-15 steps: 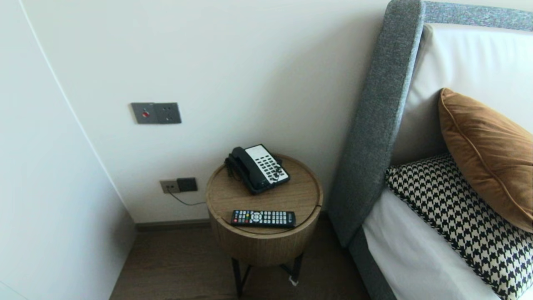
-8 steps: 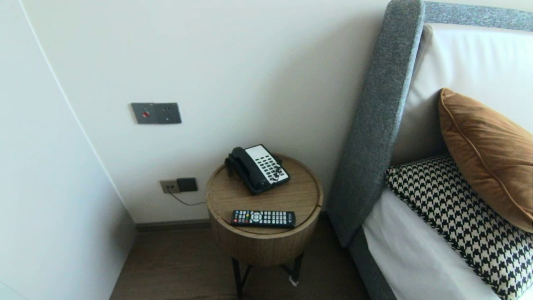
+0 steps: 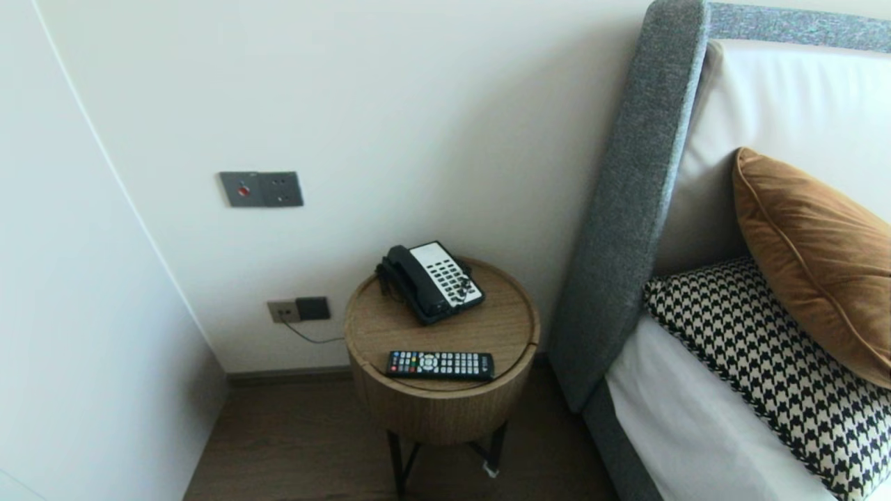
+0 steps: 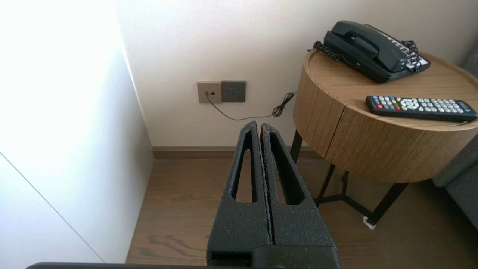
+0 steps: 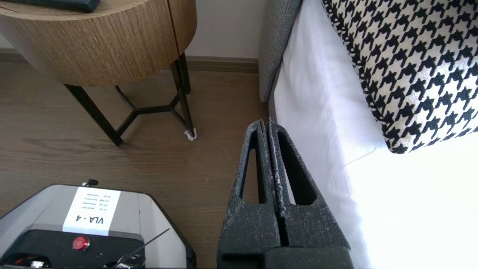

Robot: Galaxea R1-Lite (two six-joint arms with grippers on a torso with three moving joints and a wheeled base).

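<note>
Neither arm shows from the head camera, so you have only the wrist cameras for them.

On the wall to the left you have one switch plate [image 3: 261, 188] and, lower down, two socket plates [image 3: 299, 309] with one cord running off.

Your left gripper [image 4: 260, 125] hangs low over the wood floor [image 4: 179, 209], its fingers pressed together with nothing between them. The table [image 3: 390, 323], one round wooden drum on black legs, stands ahead of it toward the robot's right, with its top higher than the fingertips.

On that top you have one phone [image 3: 431, 280] at the back by the wall and one remote [image 3: 440, 364] at the front edge. The remote lies flat with its long axis running left to right, its red button at the left end.

Your right gripper [image 5: 268, 122] is also closed on nothing, low beside the white sheet [image 5: 317, 112] of the bed. From it the table lies ahead, toward the robot's left and higher.

The table sits about midway between the arms, so which gripper is nearer the remote is hard to call.

On the bed, farthest right, lie two pillows: one checked [image 3: 766, 348] and one brown [image 3: 814, 257].
</note>
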